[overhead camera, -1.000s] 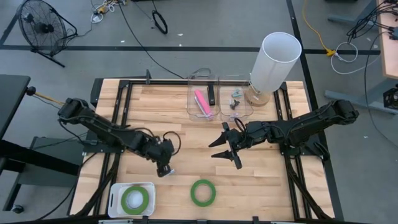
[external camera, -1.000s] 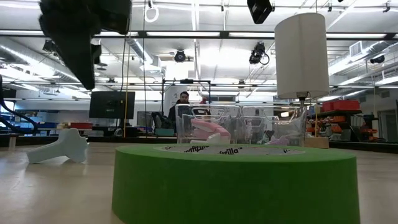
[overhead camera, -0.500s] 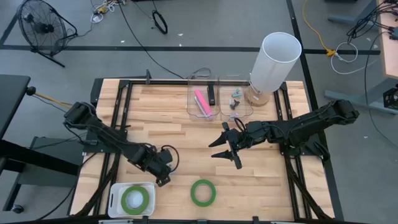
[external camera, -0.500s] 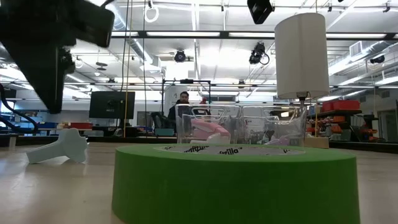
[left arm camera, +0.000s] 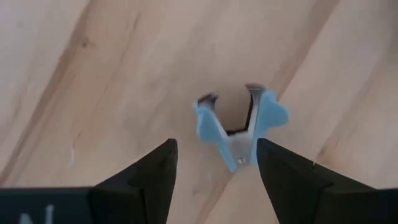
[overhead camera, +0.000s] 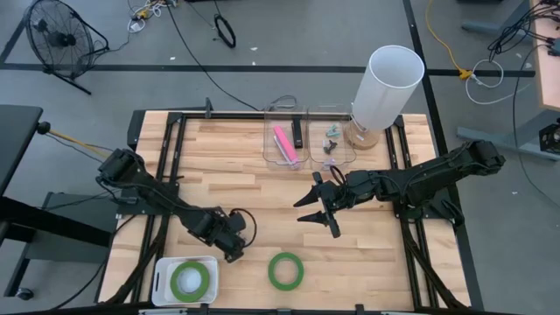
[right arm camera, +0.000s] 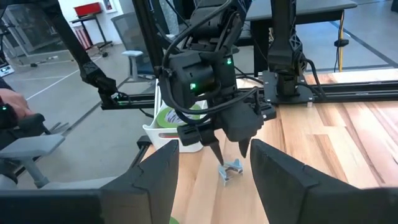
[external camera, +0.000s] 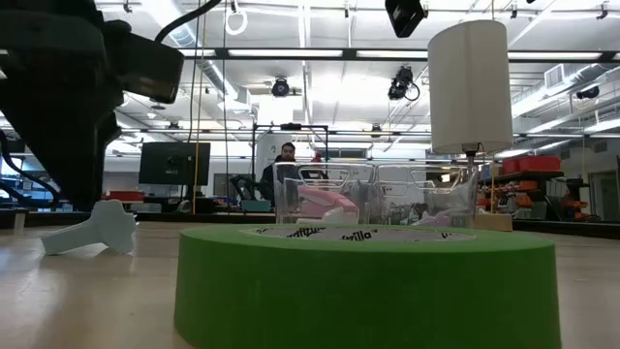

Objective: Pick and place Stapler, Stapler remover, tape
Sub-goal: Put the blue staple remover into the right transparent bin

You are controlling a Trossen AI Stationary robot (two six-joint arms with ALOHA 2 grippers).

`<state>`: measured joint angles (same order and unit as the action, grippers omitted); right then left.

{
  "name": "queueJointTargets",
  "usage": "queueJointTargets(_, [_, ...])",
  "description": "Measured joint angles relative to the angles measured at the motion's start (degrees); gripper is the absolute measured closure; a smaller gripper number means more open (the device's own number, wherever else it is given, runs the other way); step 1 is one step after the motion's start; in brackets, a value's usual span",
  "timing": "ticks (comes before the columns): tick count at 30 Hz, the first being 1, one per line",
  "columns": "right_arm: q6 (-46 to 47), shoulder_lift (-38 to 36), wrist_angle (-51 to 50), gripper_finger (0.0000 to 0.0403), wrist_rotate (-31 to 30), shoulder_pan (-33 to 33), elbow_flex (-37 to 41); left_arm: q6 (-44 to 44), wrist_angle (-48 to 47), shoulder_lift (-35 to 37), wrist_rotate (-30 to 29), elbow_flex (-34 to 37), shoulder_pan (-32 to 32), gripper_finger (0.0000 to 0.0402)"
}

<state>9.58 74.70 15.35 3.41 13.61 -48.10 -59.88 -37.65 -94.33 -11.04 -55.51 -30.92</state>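
The left gripper (left arm camera: 212,171) hangs just above the small light-blue staple remover (left arm camera: 239,127) on the wooden bench (overhead camera: 227,175), fingers open either side of it. The right gripper (overhead camera: 317,214) waits open mid-bench. A green tape ring (overhead camera: 285,270) lies near the front edge.

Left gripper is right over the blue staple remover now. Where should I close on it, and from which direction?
Judging by the left wrist view, come straight down. The staple remover lies flat on the wooden table, its two blue wings meeting at a narrow hinge, claws spread at the other end. The left gripper is open and straddles that hinge, so closing across the narrow waist there looks safest.
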Motion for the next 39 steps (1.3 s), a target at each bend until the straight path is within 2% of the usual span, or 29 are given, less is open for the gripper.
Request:
queueJointTargets(7, [0.0,0.0,0.0,0.0206,0.0,0.0,0.0,-3.0,0.0,-0.2,-4.5,0.0,0.0,0.0177])
queueJointTargets(18, [0.0,0.0,0.0,0.0206,0.0,0.0,0.0,-4.1,0.2,-0.3,-4.8,0.0,-0.1,0.0177])
queueJointTargets(29, [0.0,0.0,-0.1,0.0206,0.0,0.0,0.0,-4.0,1.4,-4.0,-4.7,0.0,0.0,0.0184])
queueJointTargets(32, [0.1,0.0,-0.1,0.0206,0.0,0.0,0.0,-4.0,1.5,-4.2,-4.8,0.0,0.1,0.0209])
queueJointTargets(34, [0.1,0.0,0.0,0.0206,0.0,0.0,0.0,-4.0,1.3,-4.4,-4.8,0.0,0.2,0.0241])
queueJointTargets(39, [0.1,0.0,-0.1,0.0206,0.0,0.0,0.0,-1.2,2.2,-4.3,-5.0,-0.1,0.2,0.0359])
